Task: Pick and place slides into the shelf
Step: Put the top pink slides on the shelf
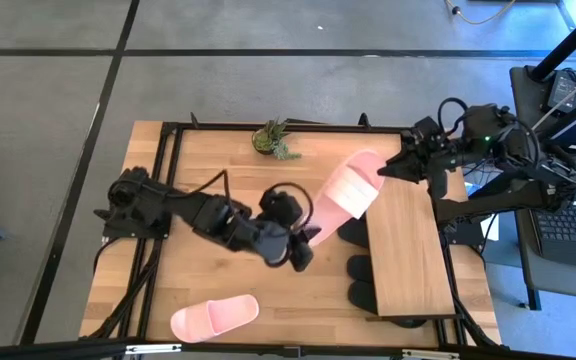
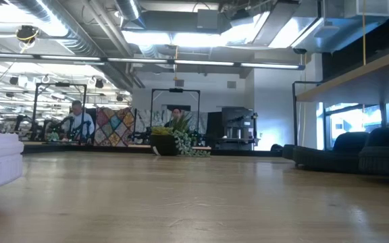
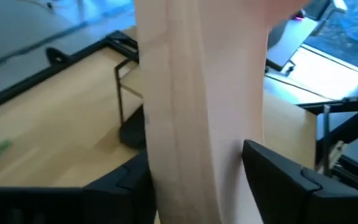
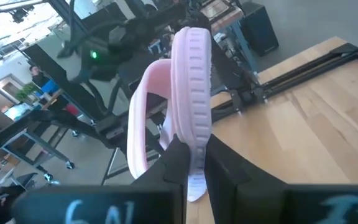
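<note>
One light pink slide (image 1: pixel 348 187) hangs in the air between my two grippers, slanting over the table next to the shelf's far left corner. My left gripper (image 1: pixel 305 243) is closing on its near end and my right gripper (image 1: pixel 400 166) is shut on its far end. The shelf (image 1: pixel 408 250) stands along the table's right side, its light top board (image 2: pixel 356 67) on a thin dark frame. Black slides (image 1: pixel 360 268) lie on the tabletop under the board, their ends sticking out on the left. The second pink slide (image 1: pixel 215 317) lies flat on its sole near the table's near edge. My left gripper has the pink slide's sole (image 3: pixel 204 124) between its two fingers (image 3: pixel 272 174), which are still closing. It comes slanting from the table's left side. The slide is lifted clear of the table. My right gripper pinches the sole's end edge (image 4: pixel 194 168) between its two fingers (image 4: pixel 176 158), coming about level from the table's right. The sole is top face up in the hold, with the strap (image 4: pixel 138 124) bulging upward.
A small potted plant (image 1: pixel 273 140) stands near the table's far edge. Bare tabletop (image 1: pixel 218 165) lies left of the held slide. A laptop (image 1: pixel 573 228) and cables sit beyond the table's right edge. People show far off in the room behind.
</note>
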You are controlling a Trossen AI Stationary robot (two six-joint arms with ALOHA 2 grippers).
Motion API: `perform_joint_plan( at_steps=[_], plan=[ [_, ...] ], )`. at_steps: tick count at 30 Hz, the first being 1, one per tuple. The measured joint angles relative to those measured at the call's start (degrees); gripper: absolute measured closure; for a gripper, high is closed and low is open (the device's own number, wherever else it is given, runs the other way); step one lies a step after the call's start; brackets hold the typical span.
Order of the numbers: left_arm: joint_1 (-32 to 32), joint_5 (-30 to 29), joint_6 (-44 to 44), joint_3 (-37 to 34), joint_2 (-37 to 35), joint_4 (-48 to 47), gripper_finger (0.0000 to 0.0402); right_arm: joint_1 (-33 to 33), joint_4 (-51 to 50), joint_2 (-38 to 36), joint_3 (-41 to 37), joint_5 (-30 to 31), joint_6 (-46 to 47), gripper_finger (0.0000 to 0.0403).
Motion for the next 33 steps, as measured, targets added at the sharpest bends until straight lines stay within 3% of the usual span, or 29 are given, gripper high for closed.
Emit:
perform_joint_plan(
  at_steps=[5,12,21,33],
  plan=[
    [2.98,6.26,0.12,0.00,0.00,0.45,0.0251,0.00,-2.43,-0.55,0.00,0.19,-0.41,0.0364],
    [4.48,10.14,0.88,0.00,0.00,0.99,0.0336,0.02,-3.63,-1.85,0.00,0.68,-1.46,0.0364],
    [6.72,15.22,3.16,0.00,0.00,2.40,0.0337,0.00,-4.45,-2.27,0.00,0.63,0.04,0.0353],
    [11.21,24.34,3.69,0.00,0.02,2.47,0.0338,0.00,-8.10,-3.28,0.04,-0.12,1.38,0.0275]
  ],
)
